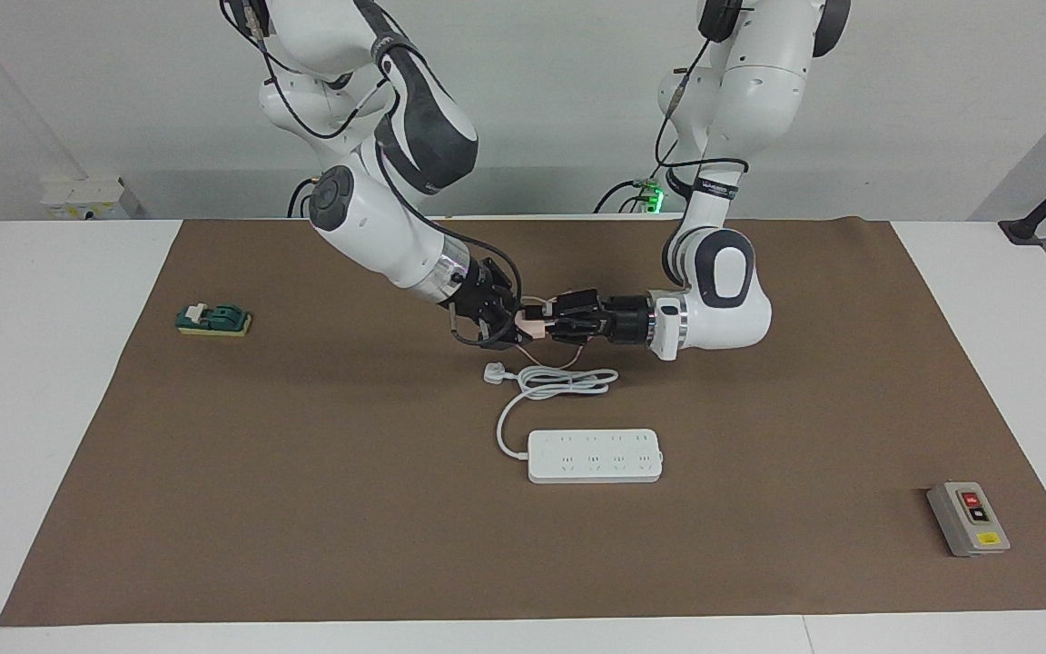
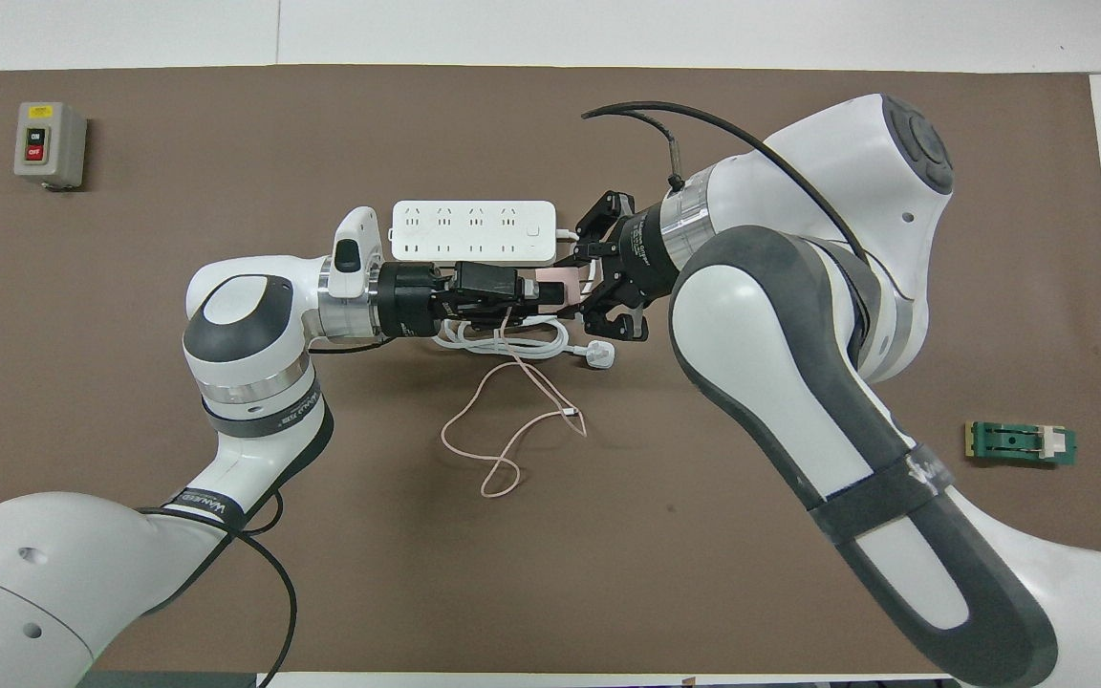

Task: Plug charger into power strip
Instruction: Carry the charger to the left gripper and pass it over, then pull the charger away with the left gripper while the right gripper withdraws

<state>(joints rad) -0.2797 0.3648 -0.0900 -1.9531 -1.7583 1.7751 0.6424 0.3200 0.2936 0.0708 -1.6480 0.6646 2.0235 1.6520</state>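
Note:
The small pink charger hangs in the air over the power strip's coiled white cord, held from both ends. My right gripper is shut on the end toward the right arm. My left gripper is shut on the other end. The charger's thin pink cable droops down and loops on the mat nearer to the robots. The white power strip lies flat on the mat, farther from the robots than the two grippers.
The strip's white plug lies beside the coiled cord. A grey button box sits toward the left arm's end. A small green part lies toward the right arm's end.

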